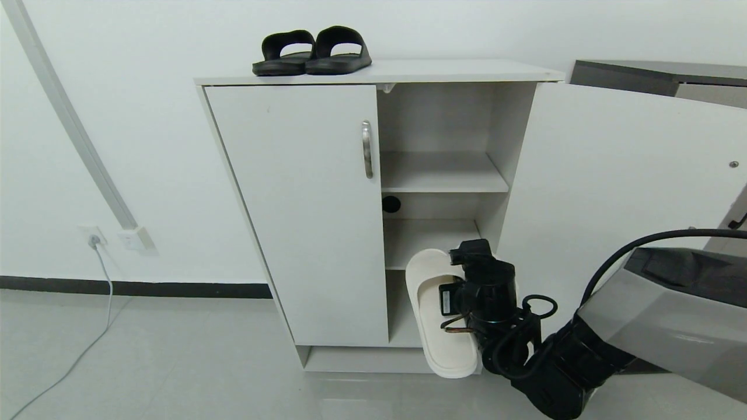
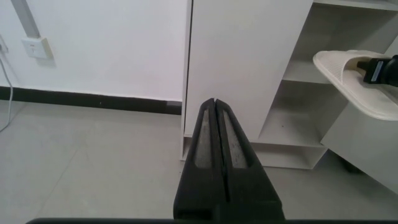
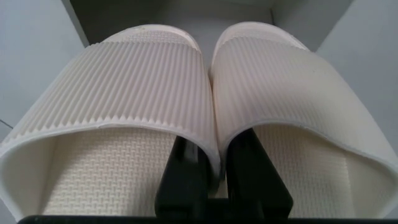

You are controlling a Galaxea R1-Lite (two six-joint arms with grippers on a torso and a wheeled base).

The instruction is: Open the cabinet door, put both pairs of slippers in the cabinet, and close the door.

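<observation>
My right end effector [image 3: 214,183] pinches the white slippers [image 1: 435,315] by their touching straps, low at the open right half of the cabinet [image 1: 455,71]; toes may snag the shelf [image 1: 420,233] edge or closed left door [image 1: 297,210] and twist out of that thin grip

Seen from the head, one of the cream ribbed rubber slippers [image 1: 423,326] shows its broad side, and the black wrist covers most of the other and the right gripper's [image 3: 219,177] hold. From the right wrist its black fingers [image 3: 184,183] vanish under the straps, and the heels are cut off at the view's edge. The white cabinet's [image 1: 467,71] closed left door [image 1: 297,216] hides that half's inside; the open right door [image 1: 618,192] runs off the edge. A dark round thing [image 1: 391,204] on the back wall is too small to identify.
</observation>
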